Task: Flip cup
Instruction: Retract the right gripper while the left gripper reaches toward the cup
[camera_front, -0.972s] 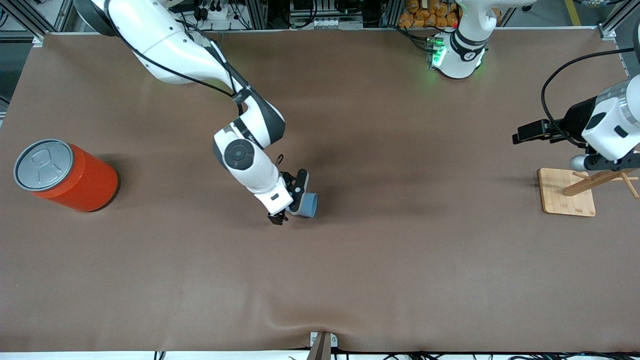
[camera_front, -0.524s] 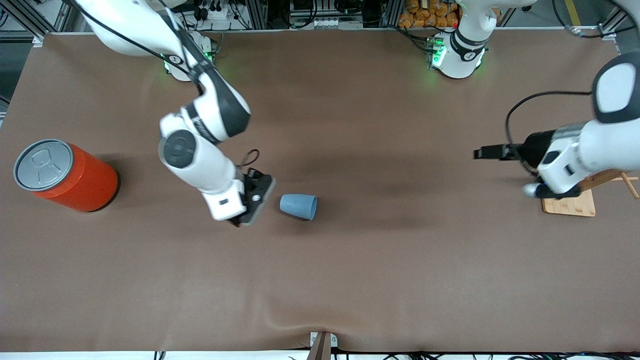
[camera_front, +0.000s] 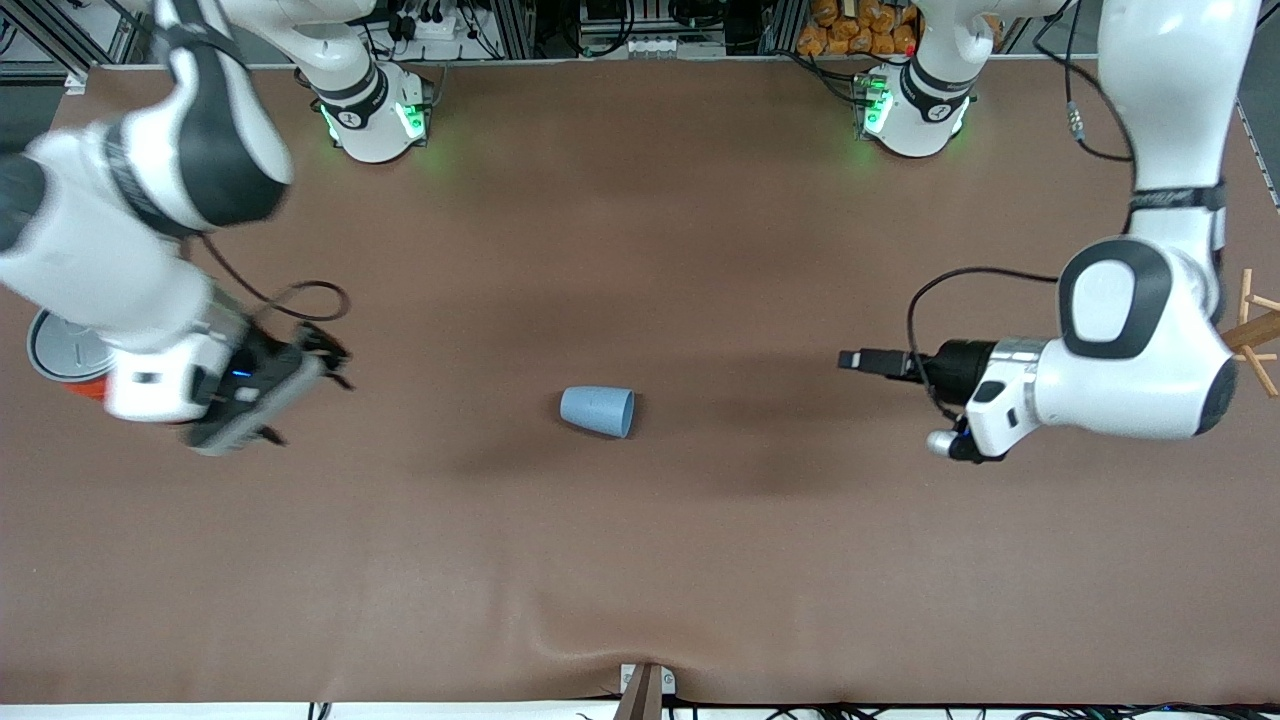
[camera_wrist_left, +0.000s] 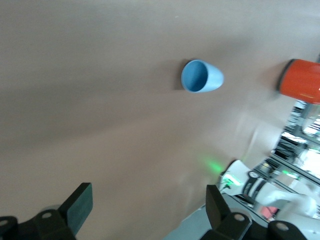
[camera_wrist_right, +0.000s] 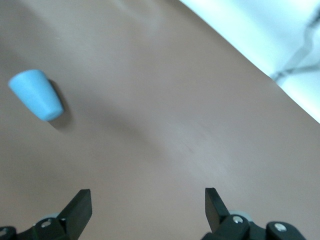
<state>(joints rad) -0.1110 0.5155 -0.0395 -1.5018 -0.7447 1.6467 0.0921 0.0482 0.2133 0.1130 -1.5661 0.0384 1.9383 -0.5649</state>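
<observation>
Lying free on its side on the worktop (camera_front: 700, 560), the cup (camera_front: 598, 411) awaits either empty, wide-open gripper: left (camera_wrist_left: 145, 207), right (camera_wrist_right: 147, 209).

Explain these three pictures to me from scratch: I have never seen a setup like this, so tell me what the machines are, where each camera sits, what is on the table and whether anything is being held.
Two white robot arms stand at a brown table. The wide picture comes from a high camera facing them. The other two come from cameras on the arms' wrists, looking down past each arm's two dark fingers.

The cup, small and light blue, lies on its side in the middle of the table, touched by neither arm. An orange can stands at the right arm's end, mostly hidden by that arm. A wooden rack peeks out at the left arm's end.

The right gripper hangs beside the can, open and empty. The left gripper is also open and empty.
</observation>
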